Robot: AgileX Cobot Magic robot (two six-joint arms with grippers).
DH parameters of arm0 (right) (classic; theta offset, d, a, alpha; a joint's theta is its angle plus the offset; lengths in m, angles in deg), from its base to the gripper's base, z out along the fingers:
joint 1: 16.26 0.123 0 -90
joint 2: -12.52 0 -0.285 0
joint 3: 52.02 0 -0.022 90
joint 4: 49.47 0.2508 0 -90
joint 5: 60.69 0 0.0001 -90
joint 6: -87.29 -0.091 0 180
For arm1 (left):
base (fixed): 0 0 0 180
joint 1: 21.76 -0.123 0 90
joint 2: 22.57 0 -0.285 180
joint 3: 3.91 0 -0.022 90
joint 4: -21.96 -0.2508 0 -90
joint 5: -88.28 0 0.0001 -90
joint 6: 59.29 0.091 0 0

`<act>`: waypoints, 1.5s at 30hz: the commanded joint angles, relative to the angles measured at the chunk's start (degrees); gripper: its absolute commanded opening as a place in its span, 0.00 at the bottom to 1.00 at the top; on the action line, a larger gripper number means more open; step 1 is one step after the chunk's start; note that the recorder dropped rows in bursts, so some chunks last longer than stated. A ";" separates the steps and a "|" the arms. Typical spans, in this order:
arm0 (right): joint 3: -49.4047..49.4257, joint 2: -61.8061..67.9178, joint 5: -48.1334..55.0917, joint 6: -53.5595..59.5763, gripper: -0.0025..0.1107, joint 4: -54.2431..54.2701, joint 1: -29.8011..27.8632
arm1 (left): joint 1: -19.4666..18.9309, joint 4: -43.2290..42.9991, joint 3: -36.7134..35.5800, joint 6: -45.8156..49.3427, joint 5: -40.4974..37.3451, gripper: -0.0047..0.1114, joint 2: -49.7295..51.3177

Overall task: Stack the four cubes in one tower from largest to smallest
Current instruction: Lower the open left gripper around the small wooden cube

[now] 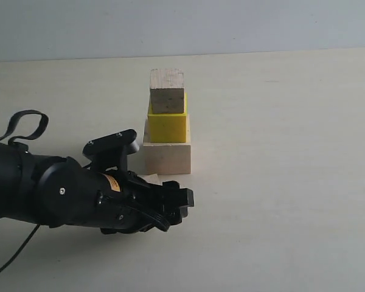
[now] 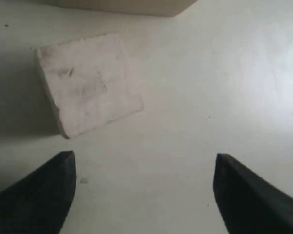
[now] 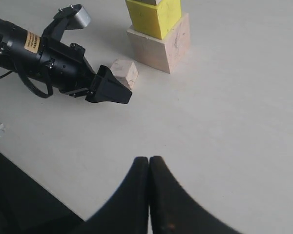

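Note:
Three cubes stand stacked: the large pale wooden cube (image 1: 166, 158) at the bottom, the yellow cube (image 1: 166, 126) on it, a small wooden cube (image 1: 166, 91) on top. Another small pale cube (image 2: 88, 90) lies on the table beside the large cube's base, tilted relative to it. In the exterior view only a sliver of that cube (image 1: 149, 177) shows behind my left gripper (image 1: 179, 204). My left gripper (image 2: 144, 163) is open and empty, its fingertips just short of that cube. My right gripper (image 3: 149, 160) is shut on nothing, well away from the stack.
The pale table (image 1: 280, 182) runs to a back edge below a grey wall (image 1: 182, 24). A black cable loop (image 1: 24, 125) rises from the left arm. The right wrist view shows a dark area (image 3: 19, 204) past the table's edge.

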 commanded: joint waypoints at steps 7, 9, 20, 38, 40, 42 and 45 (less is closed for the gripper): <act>-0.44 -0.38 0.15 0.20 0.02 -0.27 0.10 | 0.29 0.15 0.69 -0.39 0.95 0.68 2.69; -0.44 -0.38 0.15 0.50 0.02 -0.27 0.10 | 0.29 0.15 0.69 -0.39 0.95 0.68 2.69; -0.44 -0.38 0.15 1.06 0.02 -0.27 0.10 | -4.39 -3.96 0.69 -0.39 -3.45 0.68 2.69; -0.44 -0.38 0.15 1.06 0.02 -0.27 0.10 | -4.39 -4.08 0.78 -0.39 0.99 0.68 2.69; -0.44 -0.38 0.15 1.06 0.02 -0.15 0.10 | -4.39 -4.08 0.78 -0.39 1.84 0.68 2.69; -0.44 -0.38 0.15 1.06 0.02 -0.04 0.10 | -4.39 -4.30 0.78 -0.39 1.85 0.68 2.69; -0.44 -0.38 0.15 1.06 0.02 0.20 0.10 | -4.53 -4.30 0.78 -0.39 1.85 0.68 2.69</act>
